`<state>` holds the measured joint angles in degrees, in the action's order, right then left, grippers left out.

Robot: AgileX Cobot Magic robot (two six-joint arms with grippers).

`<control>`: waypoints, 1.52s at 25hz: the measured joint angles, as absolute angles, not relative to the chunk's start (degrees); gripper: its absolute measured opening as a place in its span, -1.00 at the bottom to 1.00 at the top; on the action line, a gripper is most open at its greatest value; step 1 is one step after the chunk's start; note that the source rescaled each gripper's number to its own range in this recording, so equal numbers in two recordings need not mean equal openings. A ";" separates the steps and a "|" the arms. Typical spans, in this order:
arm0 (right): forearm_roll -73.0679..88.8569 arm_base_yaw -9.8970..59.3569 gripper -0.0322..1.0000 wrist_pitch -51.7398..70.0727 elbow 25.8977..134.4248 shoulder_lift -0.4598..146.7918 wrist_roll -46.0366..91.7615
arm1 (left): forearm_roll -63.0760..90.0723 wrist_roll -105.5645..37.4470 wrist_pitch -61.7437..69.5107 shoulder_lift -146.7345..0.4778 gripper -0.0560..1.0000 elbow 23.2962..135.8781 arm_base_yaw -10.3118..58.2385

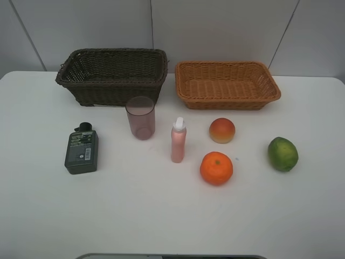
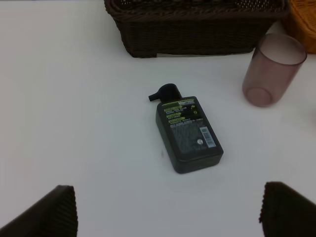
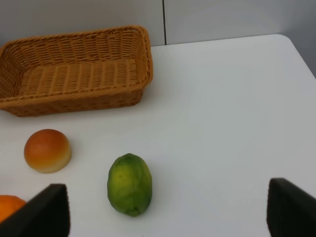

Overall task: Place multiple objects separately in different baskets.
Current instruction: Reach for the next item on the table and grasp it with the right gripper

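On the white table stand the dark brown basket (image 1: 116, 93) at the back left and the orange-tan basket (image 1: 226, 100) at the back right, both empty. In front lie the dark green flask (image 1: 81, 150), the pink cup (image 1: 140, 117), the upright pink bottle (image 1: 178, 140), the peach (image 1: 222, 130), the orange (image 1: 216, 168) and the lime (image 1: 283, 154). My left gripper (image 2: 170, 212) hangs open, short of the flask (image 2: 187, 131). My right gripper (image 3: 169, 210) is open too, with the lime (image 3: 130, 183) just ahead of its fingers. Neither gripper shows in the high view.
The table's back edge meets a white tiled wall right behind the baskets. The right table edge (image 3: 296, 49) runs well away from the lime's side. A grey strip (image 1: 172, 256) lies at the front edge.
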<state>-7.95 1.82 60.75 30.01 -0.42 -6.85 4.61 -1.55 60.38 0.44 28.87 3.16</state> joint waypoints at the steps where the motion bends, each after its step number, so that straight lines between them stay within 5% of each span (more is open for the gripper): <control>1: -7.95 1.82 0.66 60.75 30.01 -0.42 -6.85 | 4.61 -1.55 60.38 0.44 0.92 28.87 3.16; 13: -9.05 1.82 0.66 60.75 30.19 5.98 -6.85 | 4.61 -1.55 60.38 0.44 0.92 28.87 3.16; 28: -5.76 1.82 0.66 39.44 35.21 50.07 -6.85 | 4.61 -1.55 60.38 0.44 0.92 28.87 3.16; 38: -3.28 1.82 0.66 41.05 42.49 74.03 -6.85 | 4.61 -1.55 60.38 0.44 0.92 28.87 3.16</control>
